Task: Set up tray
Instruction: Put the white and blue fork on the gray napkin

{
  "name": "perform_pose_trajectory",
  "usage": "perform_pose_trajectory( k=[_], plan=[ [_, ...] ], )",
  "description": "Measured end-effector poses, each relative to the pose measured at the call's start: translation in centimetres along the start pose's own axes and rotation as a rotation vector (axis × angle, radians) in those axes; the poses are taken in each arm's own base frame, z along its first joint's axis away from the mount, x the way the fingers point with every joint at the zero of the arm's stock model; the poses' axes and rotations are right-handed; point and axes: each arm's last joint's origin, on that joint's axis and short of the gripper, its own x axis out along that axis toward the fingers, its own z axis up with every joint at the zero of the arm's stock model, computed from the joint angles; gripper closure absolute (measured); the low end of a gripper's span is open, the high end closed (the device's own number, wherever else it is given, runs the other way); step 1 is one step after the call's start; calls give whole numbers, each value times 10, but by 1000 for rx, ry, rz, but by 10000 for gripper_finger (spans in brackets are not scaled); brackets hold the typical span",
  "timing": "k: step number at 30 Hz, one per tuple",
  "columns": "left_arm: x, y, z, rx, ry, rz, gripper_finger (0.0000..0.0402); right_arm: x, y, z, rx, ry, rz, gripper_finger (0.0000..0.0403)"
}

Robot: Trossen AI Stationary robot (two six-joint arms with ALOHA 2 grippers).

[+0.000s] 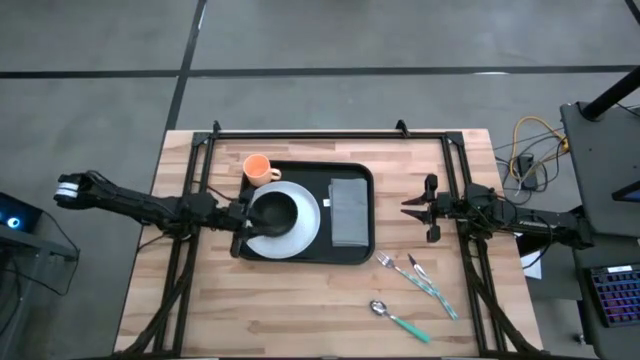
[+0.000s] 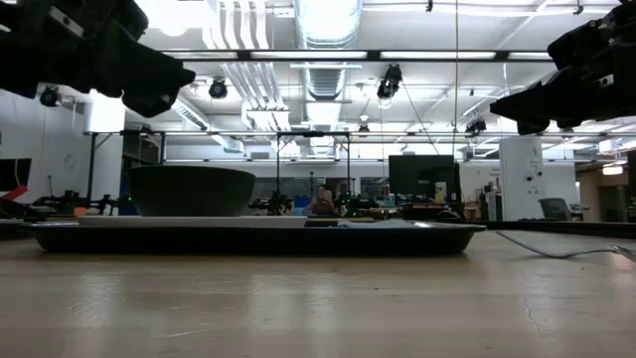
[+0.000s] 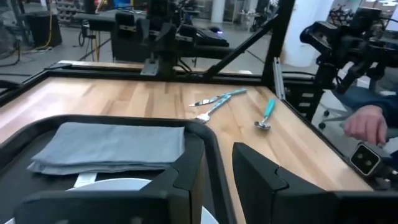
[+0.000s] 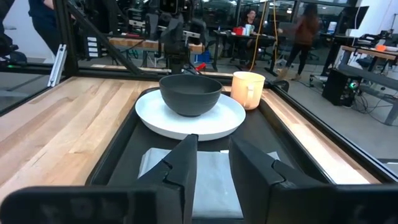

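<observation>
Tray holds plate, bowl, napkin, mug.

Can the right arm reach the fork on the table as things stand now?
Probably yes. The fork lies on bare wood, outside the tray, and nothing covers it. The right gripper hangs nearby, holding nothing.

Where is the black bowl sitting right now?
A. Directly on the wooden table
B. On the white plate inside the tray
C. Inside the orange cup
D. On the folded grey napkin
B: the black bowl rests on the white plate, which lies in the tray, beside the grey napkin and near the orange cup.
</observation>
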Motion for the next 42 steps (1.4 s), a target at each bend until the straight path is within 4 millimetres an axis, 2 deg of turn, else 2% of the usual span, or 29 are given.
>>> perform_pose_trajectory(
  k=[9,16,26,35,42],
  plan=[
    [-4,7,5,-12,-33,16,337,0,0,0,0,0,0,335],
    [-10,6,6,6,-70,14,337,0,0,0,0,0,0,327],
    [-29,7,-6,22,-153,18,337,0,0,0,0,0,0,316],
    [-47,6,-15,31,-267,9,337,0,0,0,0,0,0,331],
    [-55,5,-15,37,-237,18,337,0,0,0,0,0,0,333]
  ],
)
